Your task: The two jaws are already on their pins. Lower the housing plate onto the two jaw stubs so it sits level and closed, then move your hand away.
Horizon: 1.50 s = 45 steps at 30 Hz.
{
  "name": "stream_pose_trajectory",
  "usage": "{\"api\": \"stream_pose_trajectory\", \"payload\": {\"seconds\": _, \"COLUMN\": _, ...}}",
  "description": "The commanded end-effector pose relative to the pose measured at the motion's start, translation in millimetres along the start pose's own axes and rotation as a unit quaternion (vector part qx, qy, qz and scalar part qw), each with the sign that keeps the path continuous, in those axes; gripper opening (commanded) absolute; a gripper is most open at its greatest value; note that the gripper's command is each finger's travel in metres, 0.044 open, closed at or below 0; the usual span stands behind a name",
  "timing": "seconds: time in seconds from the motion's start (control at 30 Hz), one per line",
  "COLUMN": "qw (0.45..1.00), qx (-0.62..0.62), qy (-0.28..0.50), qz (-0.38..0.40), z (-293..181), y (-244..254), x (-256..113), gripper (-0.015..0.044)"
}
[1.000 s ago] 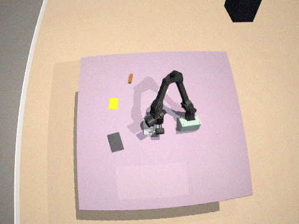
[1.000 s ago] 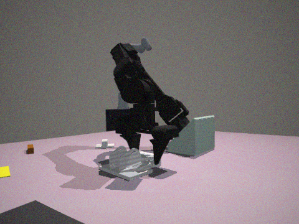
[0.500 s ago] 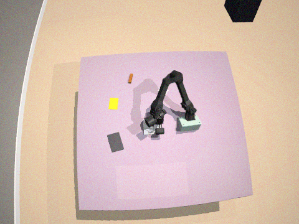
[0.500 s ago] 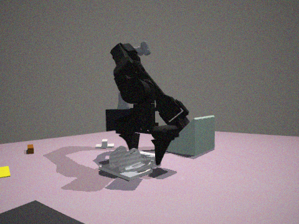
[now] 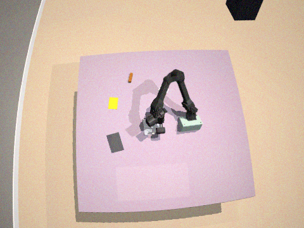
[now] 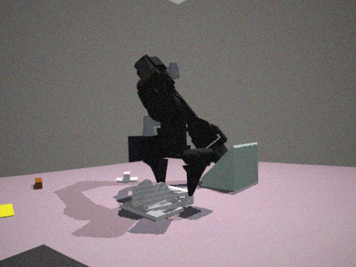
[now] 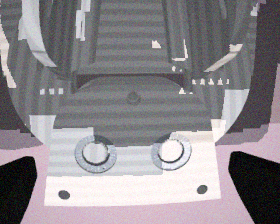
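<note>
The pale grey gripper assembly (image 5: 149, 132) (image 6: 157, 216) (image 7: 130, 190) lies on the table. In the wrist view its near plate shows two round stubs, left (image 7: 95, 152) and right (image 7: 171, 150), each inside a ring, and a dark dot near each near corner. Striped shadow covers much of it. Long curved jaws run away on both sides. I cannot tell where the housing plate ends and the base begins, or whether it is fully level. My gripper (image 6: 176, 188) (image 7: 134, 165) is open and empty. Its fingertips stand apart on either side of the near plate.
A pale green wedge block (image 5: 190, 124) (image 6: 241, 169) stands beside the arm. A yellow square (image 5: 113, 103) (image 6: 7, 210), a dark grey rectangle (image 5: 115, 142) (image 6: 44, 257) and an orange block (image 5: 130, 77) (image 6: 38, 183) lie farther off. A small white piece (image 6: 127, 178) is behind the assembly.
</note>
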<state>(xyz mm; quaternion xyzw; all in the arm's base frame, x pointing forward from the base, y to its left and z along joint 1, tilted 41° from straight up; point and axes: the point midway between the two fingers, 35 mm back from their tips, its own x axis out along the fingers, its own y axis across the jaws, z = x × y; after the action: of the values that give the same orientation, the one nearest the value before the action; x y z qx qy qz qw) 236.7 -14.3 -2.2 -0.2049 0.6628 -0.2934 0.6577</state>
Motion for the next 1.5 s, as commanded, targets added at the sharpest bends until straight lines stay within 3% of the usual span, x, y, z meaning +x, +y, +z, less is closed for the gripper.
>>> {"api": "stream_pose_trajectory", "payload": {"seconds": 0.0, "qw": 1.0, "qx": 0.003, "qy": -0.002, "qz": 0.004, "z": 1, "y": 1, "x": -25, "gripper": 0.044}}
{"api": "stream_pose_trajectory", "payload": {"seconds": 0.13, "qw": 1.0, "qx": 0.002, "qy": -0.001, "qz": 0.002, "z": -3, "y": -1, "x": -61, "gripper": 0.044}}
{"api": "stream_pose_trajectory", "payload": {"seconds": 0.3, "qw": 1.0, "qx": 0.0, "qy": -0.008, "qz": 0.005, "z": -2, "y": 1, "x": -59, "gripper": 0.044}}
{"api": "stream_pose_trajectory", "payload": {"seconds": 0.53, "qw": 1.0, "qx": 0.001, "qy": 0.0, "qz": 0.004, "z": -34, "y": -2, "x": -110, "gripper": 0.044}}
{"api": "stream_pose_trajectory", "payload": {"seconds": 1.47, "qw": 1.0, "qx": 0.001, "qy": 0.0, "qz": 0.004, "z": -34, "y": -2, "x": -112, "gripper": 0.044}}
